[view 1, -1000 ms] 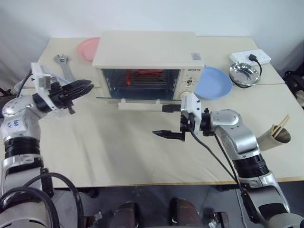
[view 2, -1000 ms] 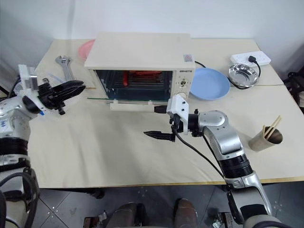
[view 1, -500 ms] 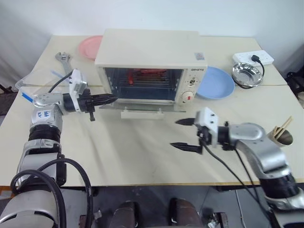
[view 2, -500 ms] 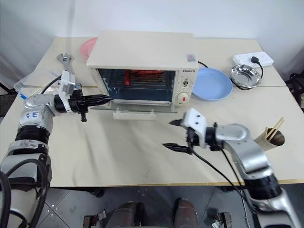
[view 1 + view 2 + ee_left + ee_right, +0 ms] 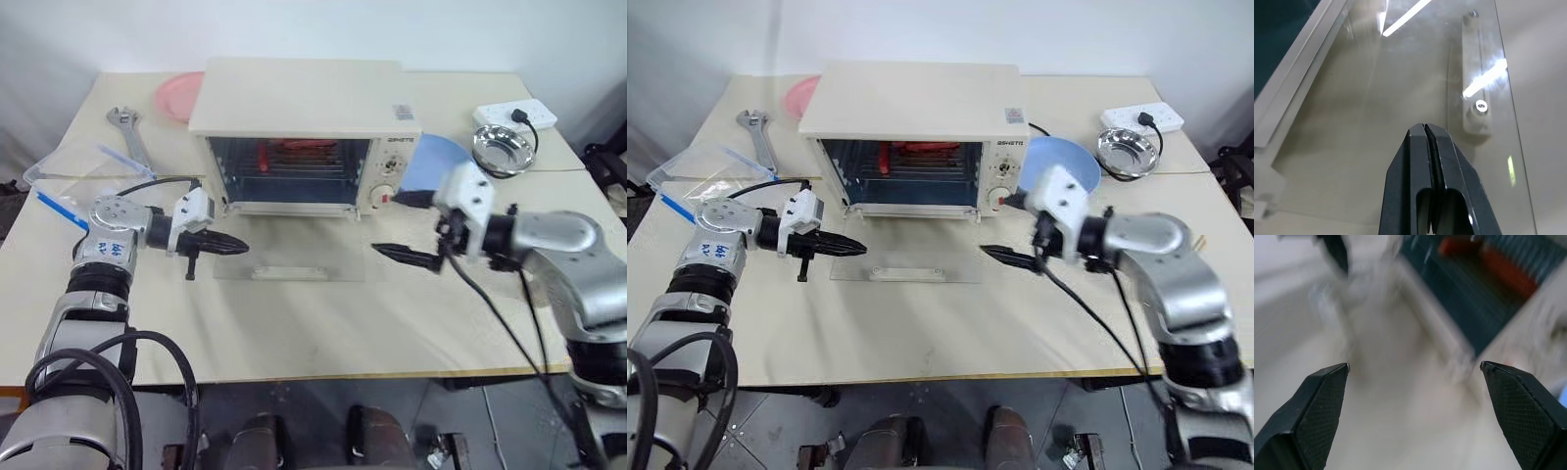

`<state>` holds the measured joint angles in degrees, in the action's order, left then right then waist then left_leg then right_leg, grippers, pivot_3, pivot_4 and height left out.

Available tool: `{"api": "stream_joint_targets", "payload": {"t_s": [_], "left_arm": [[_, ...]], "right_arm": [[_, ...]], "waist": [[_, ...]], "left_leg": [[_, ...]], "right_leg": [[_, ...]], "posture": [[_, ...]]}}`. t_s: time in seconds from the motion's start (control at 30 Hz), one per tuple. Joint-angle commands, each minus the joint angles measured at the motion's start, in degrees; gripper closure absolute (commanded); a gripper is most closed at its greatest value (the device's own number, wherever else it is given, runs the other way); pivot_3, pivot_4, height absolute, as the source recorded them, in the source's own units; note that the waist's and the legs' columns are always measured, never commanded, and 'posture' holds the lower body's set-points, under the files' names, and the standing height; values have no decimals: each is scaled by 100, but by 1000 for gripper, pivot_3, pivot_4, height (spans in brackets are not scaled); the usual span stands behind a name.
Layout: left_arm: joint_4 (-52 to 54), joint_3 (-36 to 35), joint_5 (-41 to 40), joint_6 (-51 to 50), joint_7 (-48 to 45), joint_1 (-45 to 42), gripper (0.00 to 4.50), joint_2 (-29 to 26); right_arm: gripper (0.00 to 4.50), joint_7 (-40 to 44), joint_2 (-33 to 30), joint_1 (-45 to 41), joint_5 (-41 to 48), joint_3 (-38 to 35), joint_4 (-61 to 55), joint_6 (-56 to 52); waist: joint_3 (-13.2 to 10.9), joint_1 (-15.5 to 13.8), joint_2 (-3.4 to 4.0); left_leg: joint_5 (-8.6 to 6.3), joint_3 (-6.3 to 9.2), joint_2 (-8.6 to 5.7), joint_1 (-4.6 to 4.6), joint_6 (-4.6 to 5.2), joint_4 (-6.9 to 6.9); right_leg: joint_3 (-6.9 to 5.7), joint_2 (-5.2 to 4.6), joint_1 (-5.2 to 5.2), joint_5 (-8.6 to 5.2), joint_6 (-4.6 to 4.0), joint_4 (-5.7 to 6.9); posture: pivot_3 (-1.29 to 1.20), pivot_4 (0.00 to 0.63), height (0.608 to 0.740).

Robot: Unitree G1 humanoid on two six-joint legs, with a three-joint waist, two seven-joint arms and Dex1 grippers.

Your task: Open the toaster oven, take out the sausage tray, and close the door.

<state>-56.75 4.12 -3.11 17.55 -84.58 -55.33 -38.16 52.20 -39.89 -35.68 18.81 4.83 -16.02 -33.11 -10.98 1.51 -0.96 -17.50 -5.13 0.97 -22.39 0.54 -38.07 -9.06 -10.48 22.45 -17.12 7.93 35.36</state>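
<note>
From the head views, the toaster oven (image 5: 299, 132) carries small lettering too fine to read; its door (image 5: 289, 257) now lies flat on the table, lower than a second ago, sausage tray (image 5: 294, 154) inside. In the left wrist view, the left gripper (image 5: 1425, 134) is pinched closed over the glass. In the right wrist view, the right gripper (image 5: 1413, 367) gapes wide, empty.

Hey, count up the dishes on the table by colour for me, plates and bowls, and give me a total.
Pink plate: 1
Blue plate: 1
Silver metal bowl: 1
Total: 3
</note>
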Motion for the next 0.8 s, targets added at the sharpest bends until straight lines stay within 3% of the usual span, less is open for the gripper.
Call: {"api": "stream_joint_targets", "payload": {"t_s": [0.03,0.23,0.33,0.57,0.77,0.8], "left_arm": [[24,-3,124,364,258,174,4485,-41],[578,-709,-513,317,1105,567,4485,169],[1404,-1206,-1122,-203,1479,1199,3971,316],[4292,-2158,-2502,-1353,2887,2992,1860,1113],[5770,-2445,-3004,-2100,3998,3931,29,1513],[5929,-2491,-3063,-2173,4136,4037,8,1563]], "right_arm": [[0,-344,413,-472,-589,610,304,273],[0,-1144,1273,-1283,-1754,1404,1477,899],[0,-1927,1528,-1792,-2865,1939,2466,1212],[0,-3052,2335,-2579,-3834,2184,4323,2020],[0,-3882,2750,-3260,-4656,2516,5743,2333],[0,-3908,2806,-3322,-4763,2597,5917,2431]], "waist": [[0,5,0],[0,25,0],[0,52,0],[0,176,0],[0,184,0],[0,170,0]], "left_leg": [[0,0,-1,-2,1,-1],[0,-1,-2,-3,1,-10],[0,2,-1,-8,1,-10],[0,19,-1,-11,0,-7],[4,63,2,-3,-7,-7],[5,63,2,-3,-8,-8]], "right_leg": [[-1,-2,1,0,0,1],[1,-5,8,0,0,18],[-1,-7,15,0,0,22],[-3,-9,14,0,0,29],[2,-8,10,0,0,32],[3,-8,10,0,0,32]], "posture": [[0,150,740],[0,150,740],[0,150,740],[0,150,740],[0,150,740],[0,150,740]]}}
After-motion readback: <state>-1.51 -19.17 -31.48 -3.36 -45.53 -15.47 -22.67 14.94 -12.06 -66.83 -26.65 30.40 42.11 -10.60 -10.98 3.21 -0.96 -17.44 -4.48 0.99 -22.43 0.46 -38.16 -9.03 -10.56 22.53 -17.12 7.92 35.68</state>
